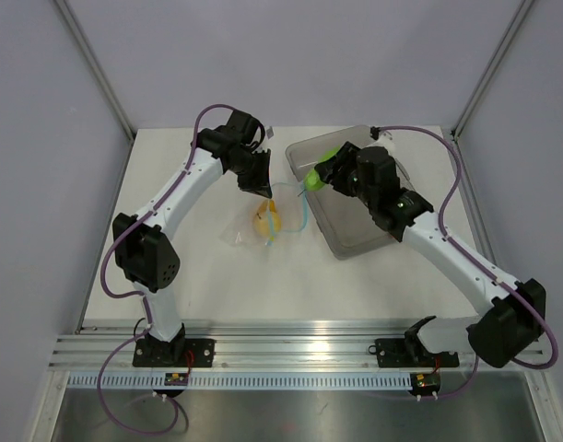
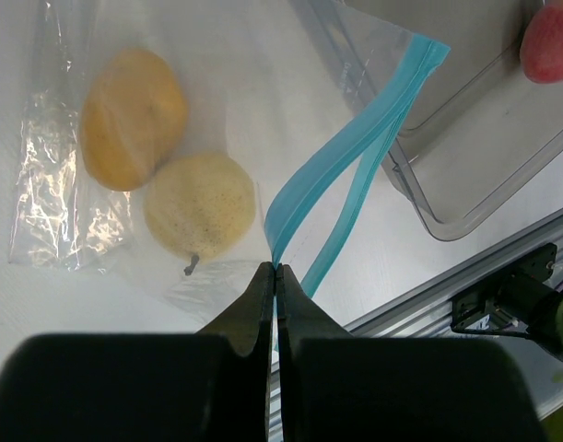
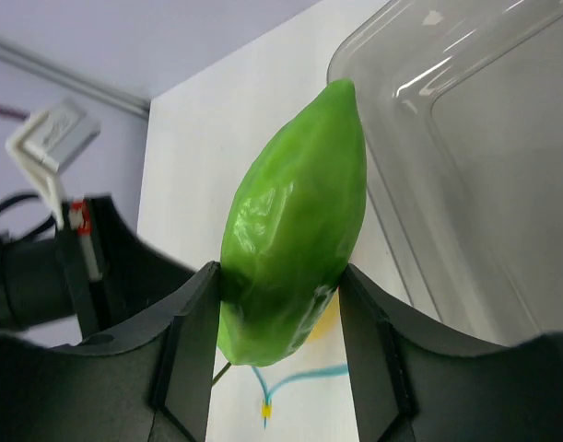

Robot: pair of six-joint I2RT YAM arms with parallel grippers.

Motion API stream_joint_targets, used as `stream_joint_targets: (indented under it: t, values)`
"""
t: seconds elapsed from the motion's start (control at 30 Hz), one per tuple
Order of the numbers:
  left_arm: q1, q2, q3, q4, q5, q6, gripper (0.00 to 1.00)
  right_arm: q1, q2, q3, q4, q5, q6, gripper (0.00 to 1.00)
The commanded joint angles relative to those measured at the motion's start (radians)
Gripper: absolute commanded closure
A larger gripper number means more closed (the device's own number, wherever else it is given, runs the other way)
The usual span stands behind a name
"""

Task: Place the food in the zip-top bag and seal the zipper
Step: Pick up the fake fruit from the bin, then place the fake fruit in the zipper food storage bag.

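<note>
Two in bag (image 2: 51, 184): orange fruit (image 2: 134, 120), yellow fruit (image 2: 200, 204); red fruit (image 2: 550, 46) in tray (image 2: 484, 157).

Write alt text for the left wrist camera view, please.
The left gripper is shut on the blue zipper of a clear bag. An orange fruit and a yellow fruit lie inside it; a pink fruit sits in a grey tray beyond.

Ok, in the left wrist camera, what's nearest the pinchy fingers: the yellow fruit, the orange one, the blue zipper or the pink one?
1. The zipper, pinched in the left gripper itself.
2. The yellow fruit, just up-left, in the bag.
3. The orange fruit, farther up-left.
4. The pink fruit, far top-right corner, in the tray.
</note>
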Motion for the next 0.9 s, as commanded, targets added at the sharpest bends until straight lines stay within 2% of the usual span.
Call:
stream_joint_targets:
  t: [0.0,0.17,0.33,0.6,0.87]
  values:
    - [0.005,-0.003,0.045,0.028,0.027,-0.002,1.0,0.098,-0.022,-0.048,-0.107,0.046,-0.056,0.61]
    - [0.005,-0.023,0.014,0.048,0.041,-0.017,1.0,0.205,-0.012,-0.051,-0.133,0.118,-0.058,0.6]
    - [0.005,-0.029,0.015,0.045,0.049,-0.02,1.0,0.264,0.085,0.022,-0.145,0.142,-0.092,0.6]
    - [0.005,-0.051,0.014,0.035,0.046,-0.011,1.0,0.268,0.252,0.125,-0.122,0.178,-0.119,0.59]
    - [0.005,-0.074,-0.011,0.04,0.046,-0.002,1.0,0.268,0.304,0.167,-0.116,0.237,-0.109,0.59]
